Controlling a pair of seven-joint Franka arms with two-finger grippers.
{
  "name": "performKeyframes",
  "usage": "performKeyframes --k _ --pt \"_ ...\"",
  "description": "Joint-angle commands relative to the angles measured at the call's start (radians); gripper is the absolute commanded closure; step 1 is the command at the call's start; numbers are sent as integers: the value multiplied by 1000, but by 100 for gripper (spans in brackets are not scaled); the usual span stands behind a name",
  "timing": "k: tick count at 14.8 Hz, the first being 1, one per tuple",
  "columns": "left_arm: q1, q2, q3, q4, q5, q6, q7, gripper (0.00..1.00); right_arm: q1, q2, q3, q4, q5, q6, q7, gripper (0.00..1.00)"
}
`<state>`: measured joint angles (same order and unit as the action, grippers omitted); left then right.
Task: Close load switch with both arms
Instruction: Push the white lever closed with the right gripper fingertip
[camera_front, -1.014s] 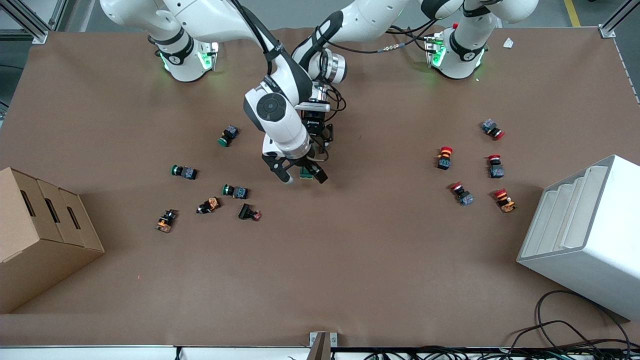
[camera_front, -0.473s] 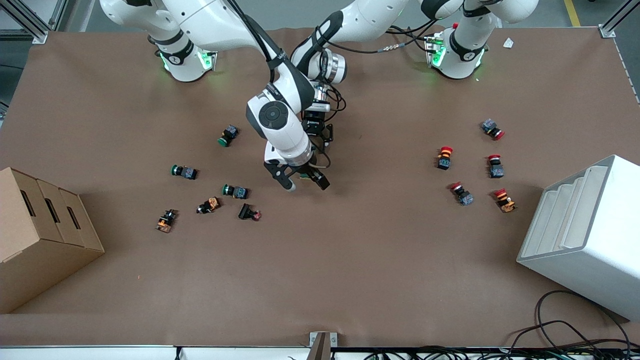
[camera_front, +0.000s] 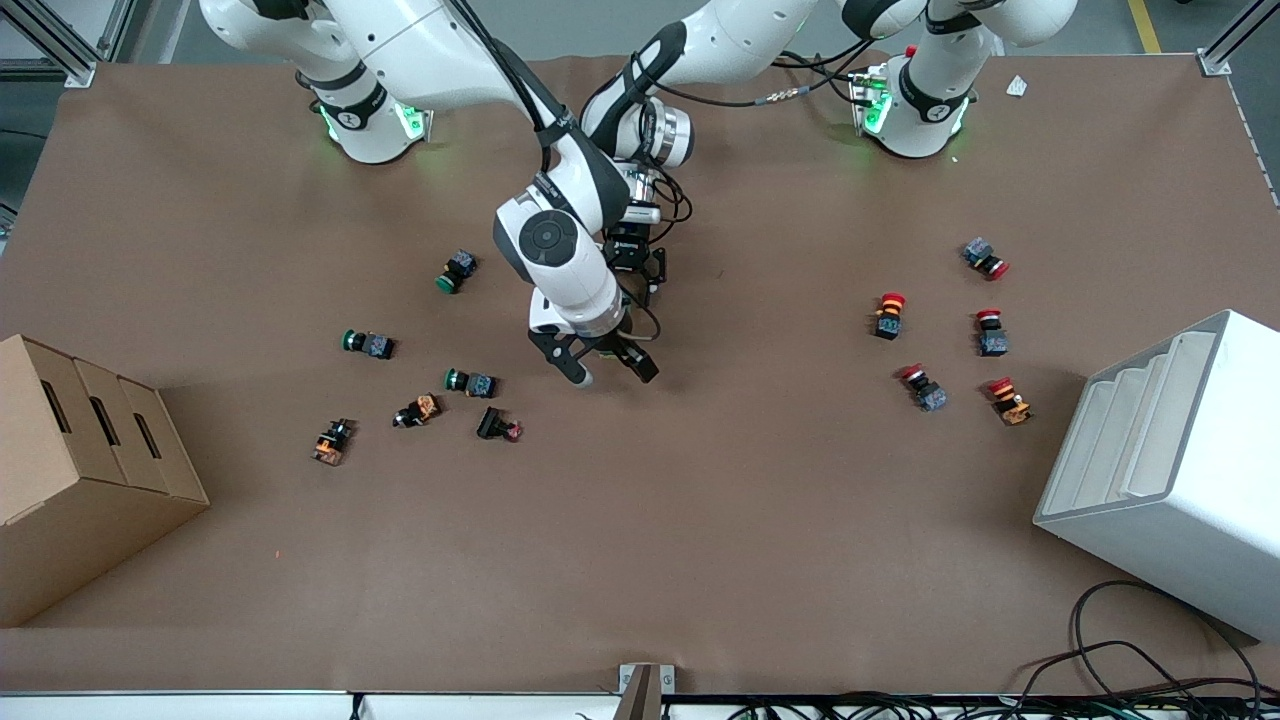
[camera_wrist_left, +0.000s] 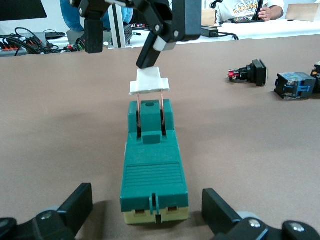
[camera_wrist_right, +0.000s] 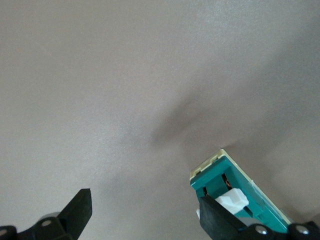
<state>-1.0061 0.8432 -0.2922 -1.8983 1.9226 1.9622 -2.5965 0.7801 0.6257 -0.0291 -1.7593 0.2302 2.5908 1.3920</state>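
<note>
Centrally on the brown tabletop (camera_front: 640, 540), two white arms converge over a single small part. The right arm (camera_front: 440, 60) reaches in from its base and bends down at mid-table, while the left arm (camera_front: 740, 40) crosses from its own base to meet it. A white stepped bin (camera_front: 1170, 470) stands at the left arm's end of the tabletop and a cardboard box (camera_front: 80, 470) at the right arm's end. The right gripper (camera_front: 598, 367) hangs over the load switch (camera_wrist_left: 152, 160), fingers spread wide with nothing clamped between them; one black finger (camera_wrist_left: 157, 37) touches the white lever (camera_wrist_left: 149, 81), which stands raised on two copper-coloured rods above the green body. The left gripper (camera_wrist_left: 145, 220) sits low at the switch's cream-coloured end, its fingers apart on either side of the block and not touching it. The load switch lies flat on the tabletop near the middle, almost hidden beneath the two grippers in the front view. Green-capped push buttons (camera_front: 470, 382) and orange-and-black ones lie scattered toward the right arm's end, well apart from the switch. Red-capped buttons (camera_front: 888, 315) cluster toward the left arm's end, near the white bin.
</note>
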Motion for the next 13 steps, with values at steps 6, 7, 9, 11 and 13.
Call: performKeyframes --k 6,7,9,11,13 --pt "1 34 5 30 24 4 -13 1 -10 63 5 18 -8 58 -33 0" --pt "1 36 5 30 22 4 -13 1 -10 71 5 18 -8 67 -34 0" --pt "3 36 5 30 22 4 -11 0 -10 86 3 18 -8 92 -36 0" --pt "3 34 5 31 22 4 -11 0 -10 104 3 18 -14 109 -42 0" --pt "4 34 5 31 22 4 -11 0 -12 123 3 23 -17 121 -45 0"
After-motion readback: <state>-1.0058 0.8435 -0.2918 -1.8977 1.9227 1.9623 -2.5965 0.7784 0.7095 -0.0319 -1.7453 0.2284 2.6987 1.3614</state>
